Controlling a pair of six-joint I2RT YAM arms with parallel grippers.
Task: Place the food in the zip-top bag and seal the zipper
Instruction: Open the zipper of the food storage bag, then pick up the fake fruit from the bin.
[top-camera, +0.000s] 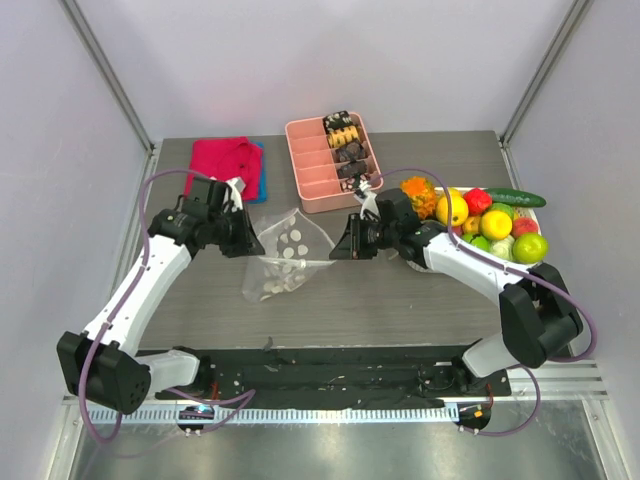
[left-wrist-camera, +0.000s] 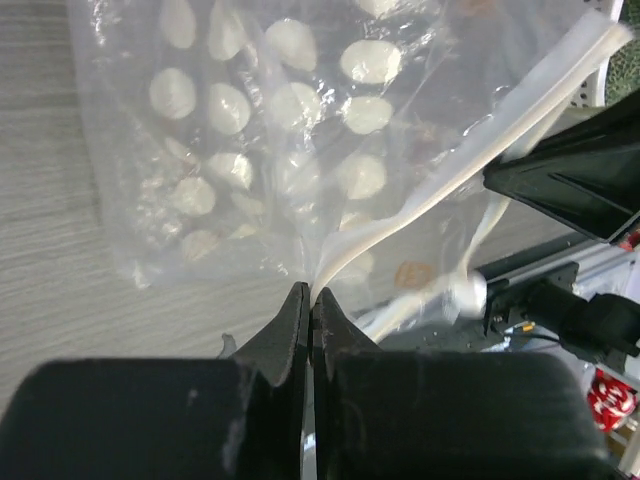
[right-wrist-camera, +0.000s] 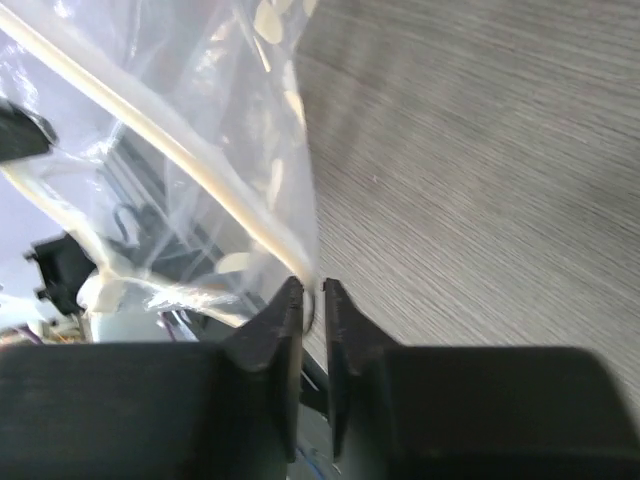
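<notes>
Okay: left gripper (left-wrist-camera: 308, 296) is clamped on the zipper (left-wrist-camera: 470, 170) strip, and right gripper (right-wrist-camera: 312, 297) pinches its other end with barely a gap. The zip-top bag (top-camera: 285, 250) hangs stretched between them and looks empty. You want slack, so ease the ends together until the mouth gapes. Food (top-camera: 530, 247) sits well right, behind your right arm. Pink tray (top-camera: 310, 185) and red cloth (top-camera: 222, 160) lie farther back.
</notes>
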